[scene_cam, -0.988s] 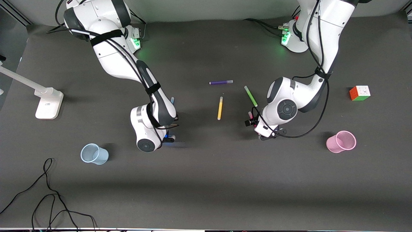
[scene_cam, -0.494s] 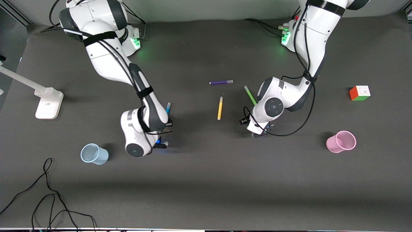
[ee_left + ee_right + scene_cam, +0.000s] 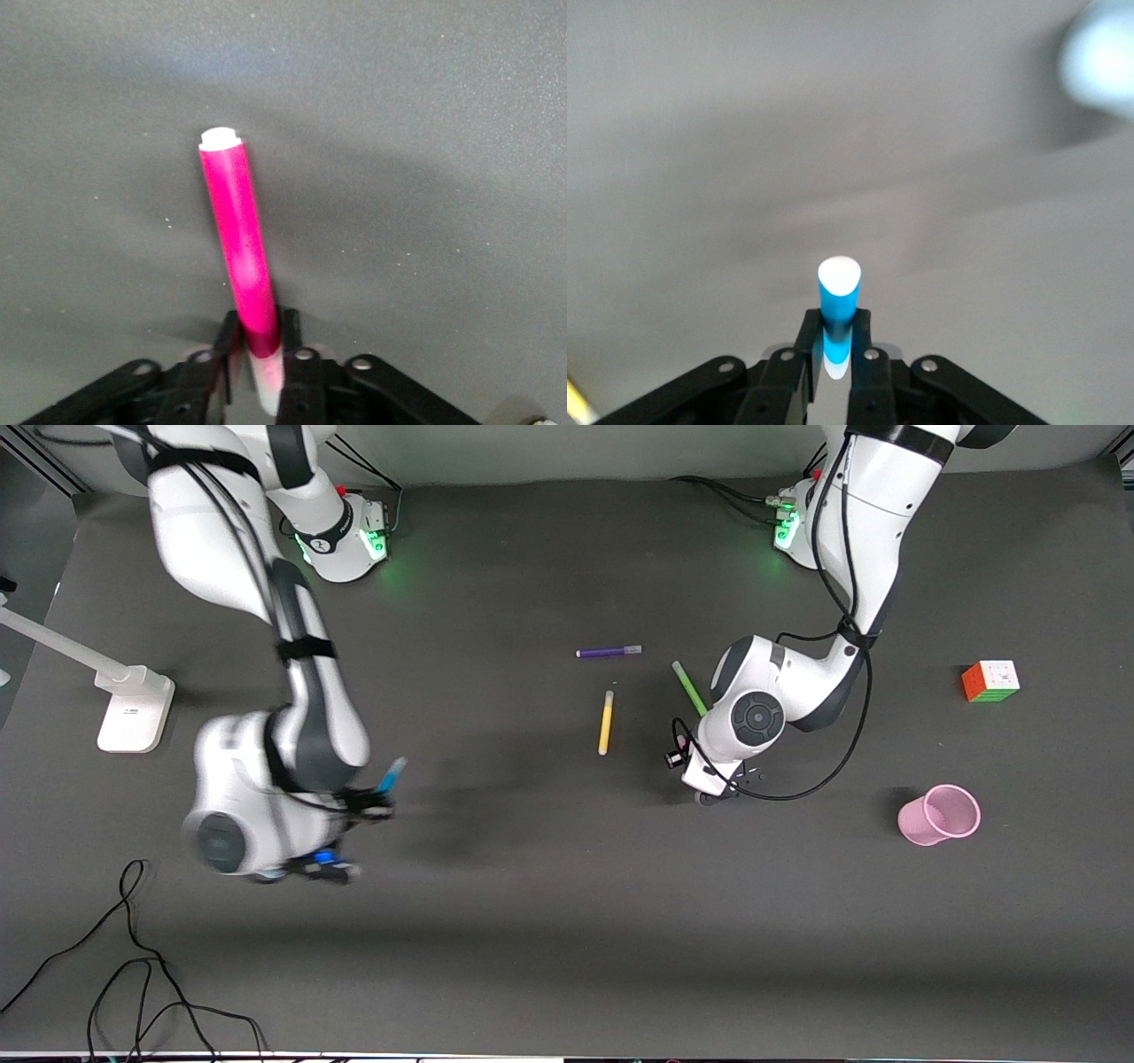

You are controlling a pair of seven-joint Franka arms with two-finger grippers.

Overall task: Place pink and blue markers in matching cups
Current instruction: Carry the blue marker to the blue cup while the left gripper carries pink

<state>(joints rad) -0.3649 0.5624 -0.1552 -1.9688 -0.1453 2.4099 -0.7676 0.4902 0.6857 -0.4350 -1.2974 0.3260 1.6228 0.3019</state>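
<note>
The pink marker is between the left pincer's closing fingers; the blue marker is gripped by the right pincer, both over bare surface.

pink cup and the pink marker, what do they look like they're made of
The pink cup looks like thin opaque plastic with a smooth wall. The pink marker, between the left gripper's closing fingers, looks like smooth glossy plastic, with a soft highlight along its magenta barrel and a white end; the part between the jaws looks paler, probably a translucent cap.
</note>
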